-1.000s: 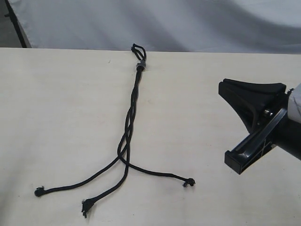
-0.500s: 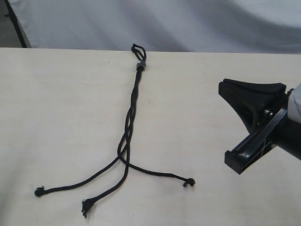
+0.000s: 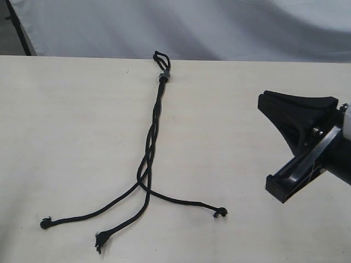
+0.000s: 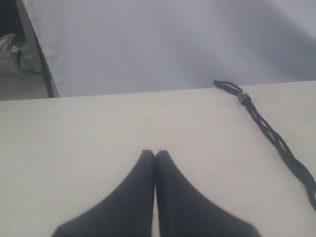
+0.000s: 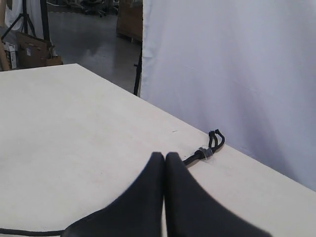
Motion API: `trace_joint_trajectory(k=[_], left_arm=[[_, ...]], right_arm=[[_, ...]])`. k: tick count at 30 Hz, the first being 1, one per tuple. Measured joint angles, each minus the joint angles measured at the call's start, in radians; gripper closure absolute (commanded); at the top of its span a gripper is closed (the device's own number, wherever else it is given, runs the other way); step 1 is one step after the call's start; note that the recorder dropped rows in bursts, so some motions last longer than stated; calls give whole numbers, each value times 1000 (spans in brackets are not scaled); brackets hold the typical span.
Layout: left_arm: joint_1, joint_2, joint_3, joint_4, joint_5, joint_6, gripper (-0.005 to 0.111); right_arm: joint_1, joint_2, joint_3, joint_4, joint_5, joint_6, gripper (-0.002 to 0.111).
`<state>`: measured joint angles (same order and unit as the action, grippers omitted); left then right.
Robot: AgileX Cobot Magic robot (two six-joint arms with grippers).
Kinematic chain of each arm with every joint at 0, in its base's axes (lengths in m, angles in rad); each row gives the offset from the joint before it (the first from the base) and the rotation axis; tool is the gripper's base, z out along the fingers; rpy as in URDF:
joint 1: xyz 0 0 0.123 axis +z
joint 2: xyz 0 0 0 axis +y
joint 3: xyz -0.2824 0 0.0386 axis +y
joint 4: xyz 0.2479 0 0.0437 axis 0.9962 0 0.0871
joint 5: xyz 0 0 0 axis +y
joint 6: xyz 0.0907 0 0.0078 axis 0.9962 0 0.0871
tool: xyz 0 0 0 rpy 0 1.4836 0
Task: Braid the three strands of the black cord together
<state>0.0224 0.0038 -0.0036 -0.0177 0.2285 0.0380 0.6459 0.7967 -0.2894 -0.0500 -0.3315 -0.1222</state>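
The thin matte black rope cord (image 3: 156,123) is laid on the pale surface (image 3: 66,137), seemingly braided in its far part, three strands (image 3: 143,186) left loose near, while the left end effector (image 4: 155,155) and right end effector (image 5: 164,157) are pressed together, empty.

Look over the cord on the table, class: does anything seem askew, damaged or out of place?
Nothing is spilled or broken. The black cord is loosely twisted only from its grey band to midway; past that the three strands splay apart, and the middle tip looks frayed.
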Motion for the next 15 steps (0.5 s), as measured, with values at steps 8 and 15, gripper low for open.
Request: trace_joint_trajectory(k=[8, 15], left_arm=[[0, 0, 0, 0, 0, 0, 107], [0, 0, 0, 0, 0, 0, 107]], right_arm=[[0, -258, 179, 50, -46, 7, 108], [-2, -513, 284, 79, -35, 18, 108]])
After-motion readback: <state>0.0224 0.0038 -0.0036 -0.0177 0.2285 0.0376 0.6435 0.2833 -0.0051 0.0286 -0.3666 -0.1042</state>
